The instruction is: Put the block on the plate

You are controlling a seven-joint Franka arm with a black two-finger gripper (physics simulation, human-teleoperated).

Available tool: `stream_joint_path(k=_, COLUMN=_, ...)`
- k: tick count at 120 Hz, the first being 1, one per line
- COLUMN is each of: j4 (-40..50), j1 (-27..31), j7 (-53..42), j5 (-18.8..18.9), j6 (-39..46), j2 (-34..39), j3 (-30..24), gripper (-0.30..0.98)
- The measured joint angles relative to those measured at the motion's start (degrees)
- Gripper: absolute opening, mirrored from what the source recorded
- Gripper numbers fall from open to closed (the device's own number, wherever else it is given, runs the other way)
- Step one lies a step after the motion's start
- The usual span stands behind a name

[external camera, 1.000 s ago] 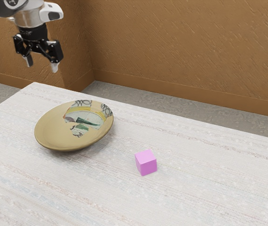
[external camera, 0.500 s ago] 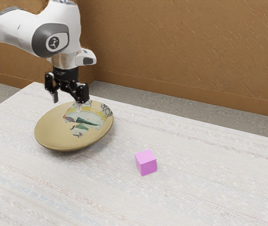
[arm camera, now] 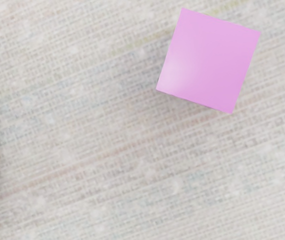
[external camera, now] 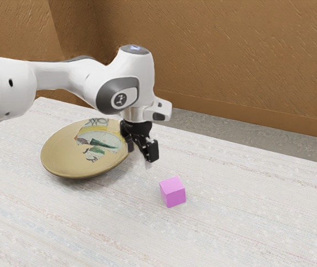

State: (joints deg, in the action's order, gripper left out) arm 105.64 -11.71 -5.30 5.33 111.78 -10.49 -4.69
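Observation:
My gripper (external camera: 139, 156) hangs above the table in the exterior view, between the plate and the block. Its fingers stand apart with nothing between them, so it is open. The pink block (external camera: 173, 192) rests on the table, lower than the gripper and toward the exterior view's right. In the wrist view the block (arm camera: 208, 61) shows its flat top, slightly turned. The shallow tan plate (external camera: 64, 153), with a patterned patch, lies toward the exterior view's left; part of its rim is behind the gripper.
The whitish, striped table (external camera: 247, 222) extends around the plate and block. Behind its far edge rises a brown wall (external camera: 247, 61). The arm reaches over the plate's far side from the exterior view's left.
My hand has moved toward the exterior view's right and come lower, from beyond the table's far corner, past the plate, to near the block. Plate and block have stayed still.

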Motion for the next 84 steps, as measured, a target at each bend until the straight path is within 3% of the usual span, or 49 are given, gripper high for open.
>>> stream_joint_path(k=27, j4=2.4, j1=-0.1, j7=-4.5, j5=-1.7, j6=4.9, j2=-4.3, j3=-2.0, gripper=0.69)
stream_joint_path(k=84, j4=-4.3, j1=0.6, j7=-9.7, j5=-3.8, j6=12.1, j2=-14.2, j3=-0.7, gripper=0.69)
